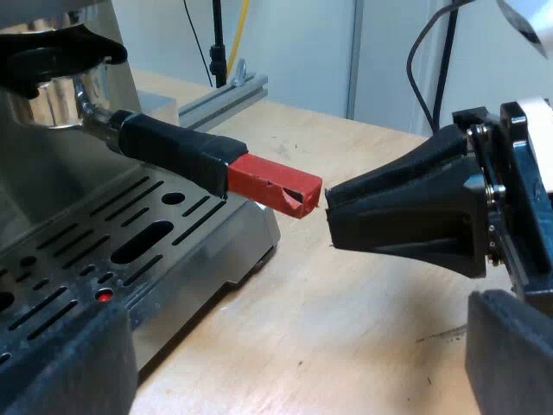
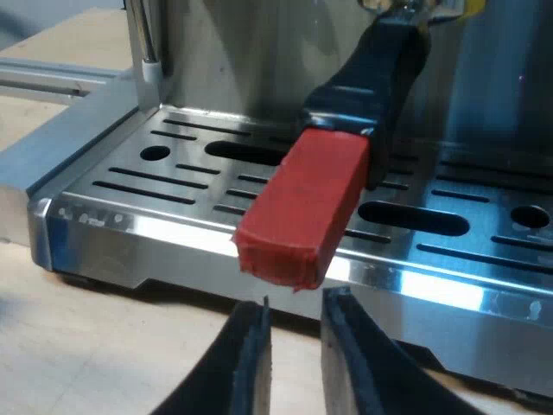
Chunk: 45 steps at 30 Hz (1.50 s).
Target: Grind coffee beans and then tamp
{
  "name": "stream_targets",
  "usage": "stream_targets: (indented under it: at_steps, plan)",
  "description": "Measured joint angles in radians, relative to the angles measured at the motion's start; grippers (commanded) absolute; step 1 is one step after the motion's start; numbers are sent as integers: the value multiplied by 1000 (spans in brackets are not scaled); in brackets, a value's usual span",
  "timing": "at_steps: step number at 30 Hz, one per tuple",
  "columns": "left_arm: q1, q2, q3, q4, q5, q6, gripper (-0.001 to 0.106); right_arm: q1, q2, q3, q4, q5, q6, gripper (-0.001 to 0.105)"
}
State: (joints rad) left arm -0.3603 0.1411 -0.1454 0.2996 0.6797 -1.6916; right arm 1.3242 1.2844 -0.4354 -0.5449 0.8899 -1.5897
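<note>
Pale wooden tabletop (image 1: 346, 328) underneath, white panels and a grey aluminium rail (image 1: 226, 93) behind. Locked into the front of the brushed-steel espresso machine (image 1: 52, 207): one metal holder with a dark handle ending in a red block (image 1: 177, 149). Long axis straight out from the machine's front, above the slotted steel drip tray (image 2: 164, 186), with the red end (image 2: 302, 207) outermost, past the tray's edge. Points almost directly at the right gripper (image 2: 294, 350), met end-on, tips just short of the red face and not touching. Right fingers (image 2: 246, 363) parted by a narrow gap, holding nothing. Seemingly too narrow for the red block, so probably to be widened before any closing on the handle. Left gripper (image 1: 298, 363) spread wide and empty, black fingers (image 1: 60, 363) well apart, hanging near the tray's corner, off to the side of the handle and not in line with it. Right arm clearly the nearer, so likely the one to take the handle. Count: one holder, one machine, one rail, two grippers.
</note>
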Motion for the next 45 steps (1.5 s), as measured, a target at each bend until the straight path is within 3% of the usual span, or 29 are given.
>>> stream_targets:
  at_steps: [5, 17, 29, 45]
  plan:
    - [0, 0, 0, 0, 0, 0, 79, -3, 0, 0, -40, 45, 0, 19]
    - [0, 0, 0, 0, 0, 0, 79, -46, 0, -1, -42, 13, -4, 19]
    - [0, 0, 0, 0, 0, 0, 79, -44, 0, -1, -52, 85, -65, 19]
    - [0, 0, 0, 0, 0, 0, 79, -87, 4, 11, -112, 17, -133, 19]
